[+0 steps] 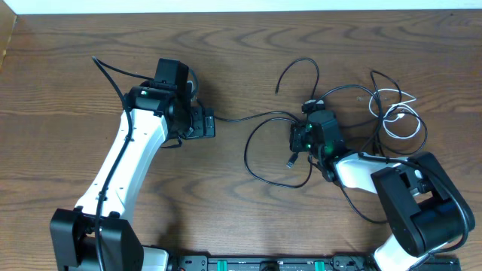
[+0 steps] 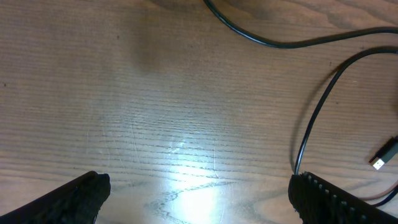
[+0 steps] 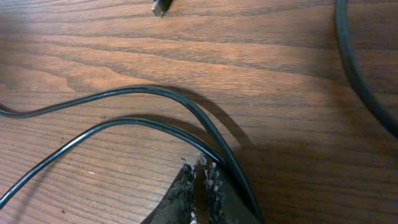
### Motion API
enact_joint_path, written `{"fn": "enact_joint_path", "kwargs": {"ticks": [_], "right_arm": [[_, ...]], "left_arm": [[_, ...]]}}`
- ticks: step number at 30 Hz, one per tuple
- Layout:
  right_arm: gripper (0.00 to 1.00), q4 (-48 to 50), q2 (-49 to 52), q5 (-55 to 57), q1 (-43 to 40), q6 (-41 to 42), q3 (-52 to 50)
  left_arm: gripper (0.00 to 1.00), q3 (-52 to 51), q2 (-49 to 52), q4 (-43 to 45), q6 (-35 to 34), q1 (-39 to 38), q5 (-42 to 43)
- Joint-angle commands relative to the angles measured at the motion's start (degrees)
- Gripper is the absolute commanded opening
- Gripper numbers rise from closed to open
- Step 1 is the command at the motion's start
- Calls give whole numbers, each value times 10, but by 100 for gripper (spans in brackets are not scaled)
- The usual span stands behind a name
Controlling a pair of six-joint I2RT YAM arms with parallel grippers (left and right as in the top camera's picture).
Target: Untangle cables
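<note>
1. black cables (image 3: 149,89) and a white cable (image 1: 393,113) lie looped on the table (image 1: 226,45), right of centre;
2. light, limp, slightly slick; grip a free run near a plug (image 3: 160,7);
3. left gripper (image 2: 199,186) spread wide, empty; right gripper (image 3: 200,173) pressed together, seemingly holding nothing, though the view is tight.

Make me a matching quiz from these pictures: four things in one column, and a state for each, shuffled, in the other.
Things:
1. left gripper
2. right gripper
3. white cable
4. USB plug

States:
A. coiled in loops
B. jaws wide open
C. jaws closed
D. lying free, nothing gripping it

Pairs: 1-B, 2-C, 3-A, 4-D
</note>
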Motion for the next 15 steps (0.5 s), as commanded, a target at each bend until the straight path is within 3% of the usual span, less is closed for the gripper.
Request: {"fn": "enact_joint_path", "kwargs": {"ticks": [1,7,10,12,13,14,15], "right_arm": [[7,-20,4,2,-9,5,-10],[10,-32,-41,-39,-9,5,-10],[17,-47,-76,-58,-9,5,-10],[27,-58,-92,-58,-9,5,-10],[38,-62,-97,-57,-9,5,-10],[80,-63,-99,-57,-9,5,-10],[99,-64,-100,-56,-9,5,-10]], "left_arm": [[97,-3,2,-2,-2,2,-3],[97,-3,2,-2,-2,2,-3],[97,-3,2,-2,-2,2,-3],[97,-3,2,-2,-2,2,-3],[97,-3,2,-2,-2,2,-3],[97,-3,2,-2,-2,2,-3],[97,-3,2,-2,-2,2,-3]]}}
